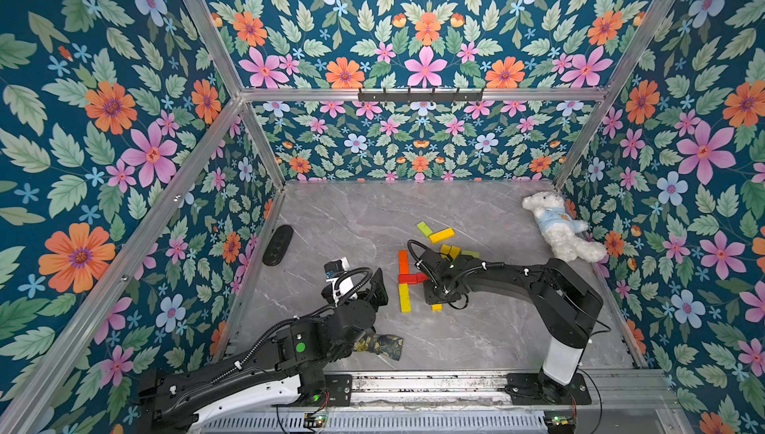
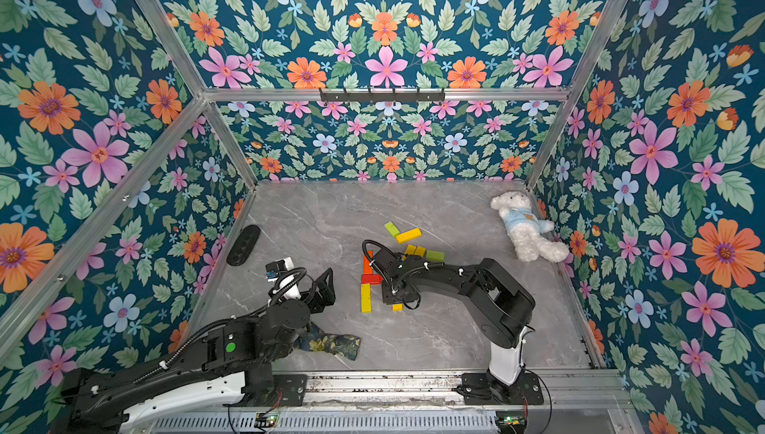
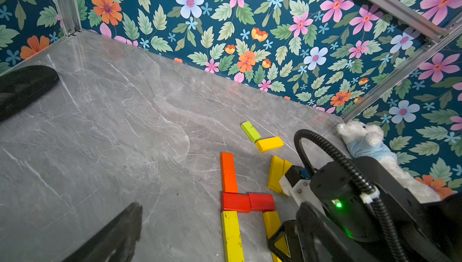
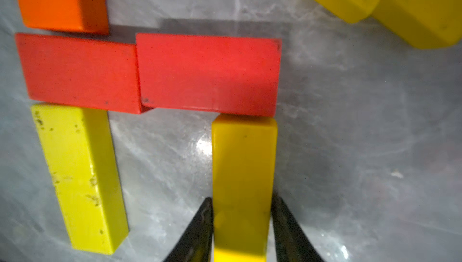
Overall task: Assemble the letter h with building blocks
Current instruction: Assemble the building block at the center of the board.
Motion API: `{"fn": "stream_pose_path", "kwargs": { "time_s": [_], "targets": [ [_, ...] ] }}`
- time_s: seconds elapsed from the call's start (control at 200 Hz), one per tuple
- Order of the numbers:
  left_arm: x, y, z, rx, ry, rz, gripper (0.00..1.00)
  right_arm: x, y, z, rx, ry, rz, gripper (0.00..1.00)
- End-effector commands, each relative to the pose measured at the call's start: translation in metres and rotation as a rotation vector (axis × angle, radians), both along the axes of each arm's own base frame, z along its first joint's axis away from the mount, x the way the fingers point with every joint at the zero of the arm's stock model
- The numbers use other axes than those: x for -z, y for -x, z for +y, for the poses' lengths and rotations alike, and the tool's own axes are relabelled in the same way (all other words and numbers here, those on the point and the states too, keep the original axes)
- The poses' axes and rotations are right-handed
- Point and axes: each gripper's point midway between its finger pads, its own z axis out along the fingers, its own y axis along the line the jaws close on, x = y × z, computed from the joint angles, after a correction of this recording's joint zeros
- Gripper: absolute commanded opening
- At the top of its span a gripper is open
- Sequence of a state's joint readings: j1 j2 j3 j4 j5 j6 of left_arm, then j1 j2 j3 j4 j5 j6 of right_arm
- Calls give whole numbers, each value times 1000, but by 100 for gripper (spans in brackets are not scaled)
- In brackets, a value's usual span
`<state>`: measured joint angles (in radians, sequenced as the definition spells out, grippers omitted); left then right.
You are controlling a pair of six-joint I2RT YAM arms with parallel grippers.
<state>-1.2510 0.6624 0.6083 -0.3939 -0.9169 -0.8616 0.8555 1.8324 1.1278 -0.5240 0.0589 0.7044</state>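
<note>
The building blocks lie mid-table. An orange bar [image 4: 60, 0], two red blocks [image 4: 207, 73] laid end to end and a lime-yellow bar [image 4: 80, 175] form a stem with a crossbar. An amber bar [image 4: 243, 163] lies on the table, butted under the outer red block. My right gripper [image 4: 242, 199] straddles its near end. One finger [image 4: 202, 220] touches it and a thin gap shows at the other, so it is open. Loose blocks lie beyond: a green one [image 1: 424, 228], a yellow one [image 1: 441, 235] and a yellow pair [image 1: 450, 251]. My left gripper [image 1: 378, 287] hovers open and empty, left of the blocks.
A white plush bear [image 1: 559, 225] lies by the right wall. A black oval object [image 1: 278, 244] lies at the left wall. A dark floral cloth [image 1: 383, 346] lies near the front rail beside the left arm. Floral walls enclose the table on three sides.
</note>
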Motion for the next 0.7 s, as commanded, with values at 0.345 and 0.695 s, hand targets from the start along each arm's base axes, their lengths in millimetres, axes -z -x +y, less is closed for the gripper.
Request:
{"fn": "stream_pose_path", "kwargs": {
  "time_s": [0.345, 0.695],
  "targets": [
    [-2, -1, 2, -19, 2, -4, 99, 5, 3, -11, -5, 56, 12, 42],
    [-1, -1, 2, -15, 2, -3, 99, -8, -2, -6, -4, 23, -24, 51]
  ]
}}
